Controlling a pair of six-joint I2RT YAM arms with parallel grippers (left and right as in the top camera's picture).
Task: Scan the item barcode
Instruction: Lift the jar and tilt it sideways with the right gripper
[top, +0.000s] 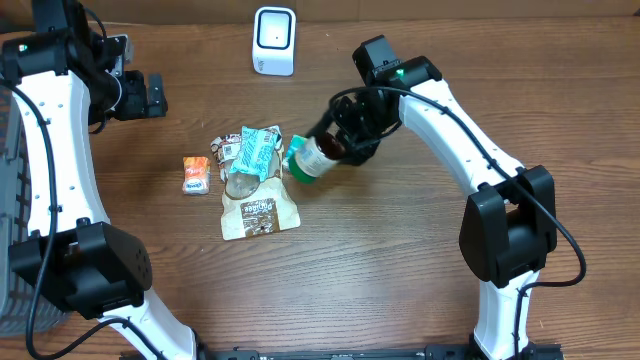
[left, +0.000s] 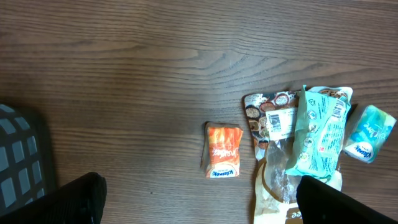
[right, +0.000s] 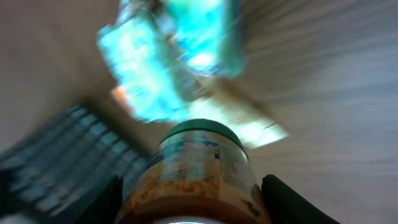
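Now the right end effector (top: 338, 140) grips a green-lidded jar (top: 310, 157), tilted, its label too blurred to read. Just left of the jar lie a teal pouch (top: 255, 152) and a brown pouch (top: 258, 212) bearing a white barcode sticker (left: 278, 121). An orange packet (top: 196, 175) lies farther left, and a white scanner (top: 274, 40) stands beyond. The left end effector (top: 150, 95) hangs wide open.

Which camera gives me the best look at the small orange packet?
Left wrist: the orange packet lies unobstructed and sharp near centre. Overhead shows it only small, far below. Right wrist is too blurred to tell.
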